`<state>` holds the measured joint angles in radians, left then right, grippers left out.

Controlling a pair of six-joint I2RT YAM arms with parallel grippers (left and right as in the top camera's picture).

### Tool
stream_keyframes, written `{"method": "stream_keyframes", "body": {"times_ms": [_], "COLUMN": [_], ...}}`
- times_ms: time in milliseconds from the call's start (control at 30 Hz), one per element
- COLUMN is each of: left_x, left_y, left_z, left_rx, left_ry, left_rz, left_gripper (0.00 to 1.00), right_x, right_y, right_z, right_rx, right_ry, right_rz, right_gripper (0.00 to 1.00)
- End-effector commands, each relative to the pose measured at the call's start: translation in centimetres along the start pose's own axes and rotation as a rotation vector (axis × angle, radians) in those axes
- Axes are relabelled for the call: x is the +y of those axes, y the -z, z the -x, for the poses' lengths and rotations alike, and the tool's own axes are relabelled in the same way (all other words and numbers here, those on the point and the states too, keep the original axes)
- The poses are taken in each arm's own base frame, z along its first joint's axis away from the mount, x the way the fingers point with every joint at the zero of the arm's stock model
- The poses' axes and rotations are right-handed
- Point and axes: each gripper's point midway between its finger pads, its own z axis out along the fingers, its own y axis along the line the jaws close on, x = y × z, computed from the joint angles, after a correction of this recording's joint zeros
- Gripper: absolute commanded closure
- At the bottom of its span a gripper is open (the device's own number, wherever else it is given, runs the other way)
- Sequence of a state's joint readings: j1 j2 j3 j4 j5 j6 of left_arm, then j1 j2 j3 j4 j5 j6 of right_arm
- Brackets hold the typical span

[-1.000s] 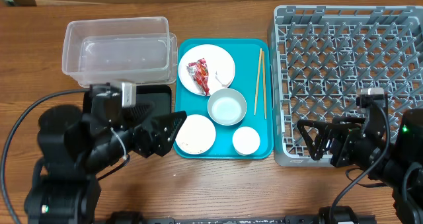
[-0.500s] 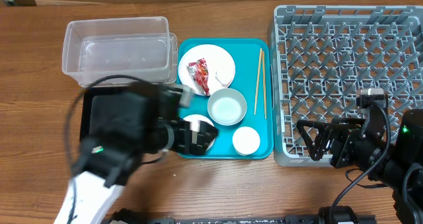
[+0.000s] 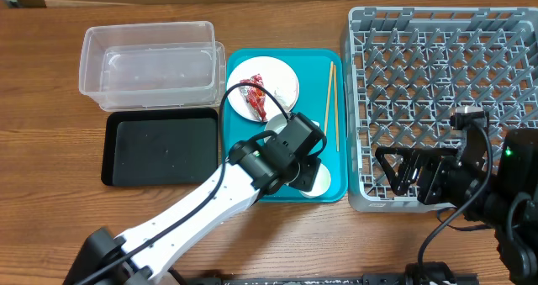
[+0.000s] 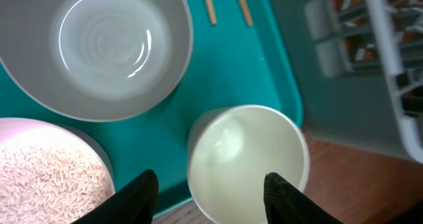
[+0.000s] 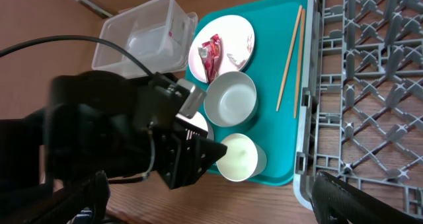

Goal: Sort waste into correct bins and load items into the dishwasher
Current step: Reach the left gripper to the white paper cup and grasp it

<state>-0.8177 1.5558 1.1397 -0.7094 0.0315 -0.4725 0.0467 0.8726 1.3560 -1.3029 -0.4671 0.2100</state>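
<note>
White and empty, the small cup (image 4: 248,159) stands in the lower middle of our left wrist view, on the teal tray (image 4: 238,72), right between the parted, not yet gripping jaws of our left pincer (image 4: 209,184).

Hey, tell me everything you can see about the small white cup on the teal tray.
The small white cup is round, plain and glossy, like ceramic or hard plastic, with no handle visible. It stands upright, mouth up, and looks empty. It sits at the teal tray's near corner on the grey rack side, just apart from the larger white bowl. The left tool hangs over it, fingers spread to either side; whether they touch it cannot be told.
</note>
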Motion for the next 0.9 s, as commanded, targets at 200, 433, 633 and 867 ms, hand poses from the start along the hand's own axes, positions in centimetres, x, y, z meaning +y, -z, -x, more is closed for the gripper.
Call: {"method": "stream_keyframes", "body": {"times_ms": [200, 433, 633, 867], "left_x": [1.8, 1.0, -0.2, -1.7], "left_y": [-3.5, -3.0, 1.2, 10.3], "left_z": [-0.9, -0.8, -0.4, 5.3], "left_rx": [0.065, 0.078, 0.141, 0.014], "left_ry": [0.022, 0.025, 0.049, -0.001], "left_rz": [0.107, 0.064, -0.021, -0.444], "left_gripper": [0.65, 0.96, 0.96, 0.96], "right_x": [0.4, 0.4, 0.5, 2.0], "right_y": [0.3, 0.3, 0.3, 0.1], "right_z": [0.2, 0.2, 0.3, 0.1], "right_rx": [0.001, 0.002, -0.001, 0.021], "right_ry": [-0.003, -0.004, -0.002, 0.004], "right_rz": [0.008, 0.008, 0.01, 0.11], "right_gripper": [0.0, 0.0, 0.0, 0.0]}}
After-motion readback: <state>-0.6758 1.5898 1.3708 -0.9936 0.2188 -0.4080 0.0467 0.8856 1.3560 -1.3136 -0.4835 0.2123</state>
